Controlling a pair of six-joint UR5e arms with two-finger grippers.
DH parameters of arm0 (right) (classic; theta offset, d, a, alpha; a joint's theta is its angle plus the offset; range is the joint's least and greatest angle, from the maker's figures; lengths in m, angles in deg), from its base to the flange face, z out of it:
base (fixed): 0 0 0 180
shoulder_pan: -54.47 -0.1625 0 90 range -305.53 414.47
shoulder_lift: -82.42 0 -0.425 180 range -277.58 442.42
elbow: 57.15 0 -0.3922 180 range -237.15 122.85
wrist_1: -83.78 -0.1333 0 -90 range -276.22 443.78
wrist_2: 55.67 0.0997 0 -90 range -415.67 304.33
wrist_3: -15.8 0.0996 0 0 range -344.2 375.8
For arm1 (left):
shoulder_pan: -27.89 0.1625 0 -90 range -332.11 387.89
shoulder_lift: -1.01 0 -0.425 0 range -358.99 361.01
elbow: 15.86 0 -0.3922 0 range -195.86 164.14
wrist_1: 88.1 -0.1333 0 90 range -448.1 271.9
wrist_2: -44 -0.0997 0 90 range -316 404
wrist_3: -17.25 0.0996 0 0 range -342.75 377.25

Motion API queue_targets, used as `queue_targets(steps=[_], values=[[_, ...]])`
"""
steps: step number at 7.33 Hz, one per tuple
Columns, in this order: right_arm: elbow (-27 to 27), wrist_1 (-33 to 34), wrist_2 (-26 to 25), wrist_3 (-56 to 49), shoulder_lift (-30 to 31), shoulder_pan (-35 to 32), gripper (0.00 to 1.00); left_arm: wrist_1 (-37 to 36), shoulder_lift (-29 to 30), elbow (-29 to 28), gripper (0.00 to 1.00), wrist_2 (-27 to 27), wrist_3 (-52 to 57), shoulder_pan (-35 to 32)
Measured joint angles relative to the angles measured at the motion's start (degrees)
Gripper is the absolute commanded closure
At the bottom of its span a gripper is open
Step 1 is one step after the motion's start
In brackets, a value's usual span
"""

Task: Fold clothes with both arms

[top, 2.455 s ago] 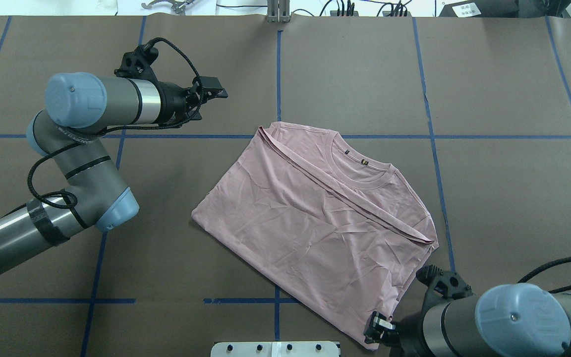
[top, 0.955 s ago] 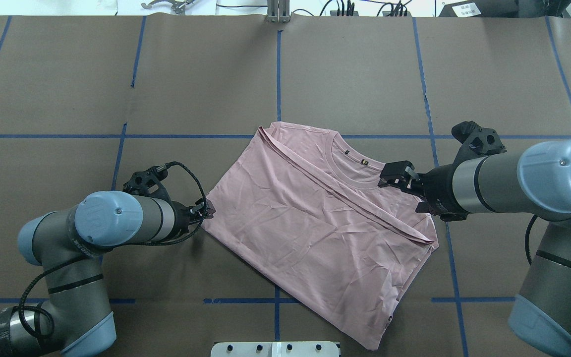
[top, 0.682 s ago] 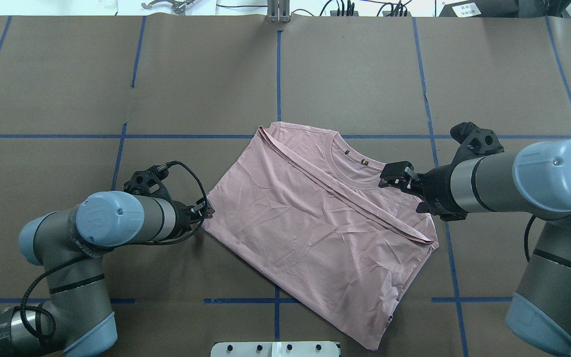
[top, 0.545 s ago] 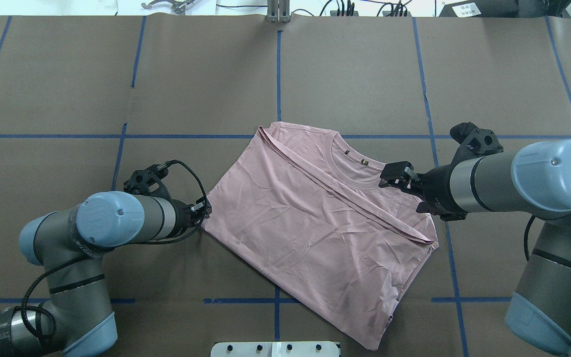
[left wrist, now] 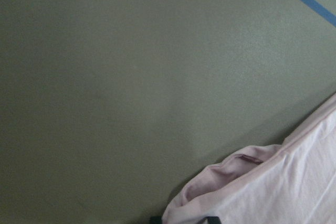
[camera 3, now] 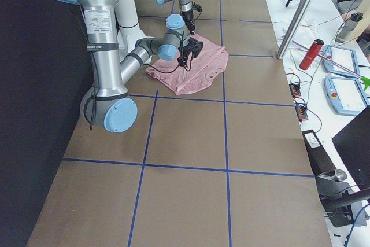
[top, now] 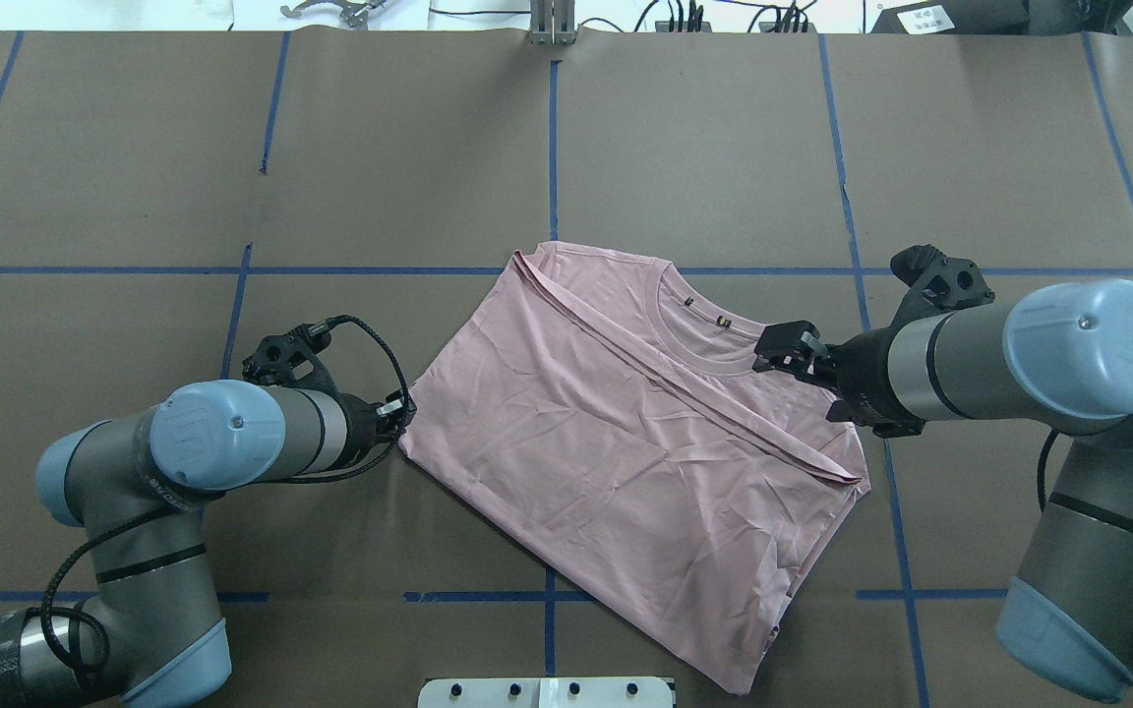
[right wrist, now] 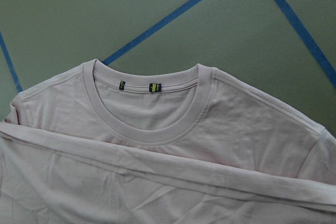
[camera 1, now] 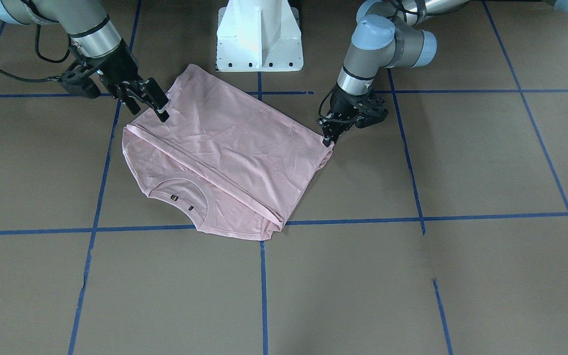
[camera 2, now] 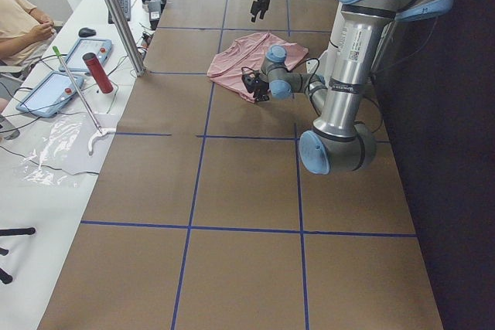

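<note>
1. Flat mid-table (top: pixel 724 147): half-folded pink T-shirt (top: pixel 626 442), long axis diagonal, collar far.
2. Pinching its left corner: left gripper (top: pixel 403 411), the nearer one.
3. Spread and poised above the shoulder beside the collar: right gripper (top: pixel 771 346).

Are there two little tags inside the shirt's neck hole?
Yes, two small dark tags sit side by side inside the ribbed collar of the pink T-shirt.
</note>
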Motion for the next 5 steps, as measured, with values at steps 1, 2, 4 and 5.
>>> queue_targets(steps=[1, 2, 4, 5], values=[[-0.1, 0.0, 0.0, 0.0, 0.0, 0.0, 0.00, -0.3, 0.0, 0.3, 1.00, -0.5, 0.0, -0.1], [-0.2, 0.0, -0.1, 0.0, 0.0, 0.0, 0.00, -2.1, 0.0, 1.5, 1.00, -0.8, 0.3, -0.4], [-0.5, 0.0, -0.1, 0.1, 0.0, 0.0, 0.00, -6.0, 0.4, 3.0, 1.00, -1.4, 4.2, -2.0], [-0.7, 0.0, -0.3, 0.1, 0.0, 0.0, 0.00, -6.4, 1.2, 2.2, 1.00, -2.4, 7.5, -3.8]])
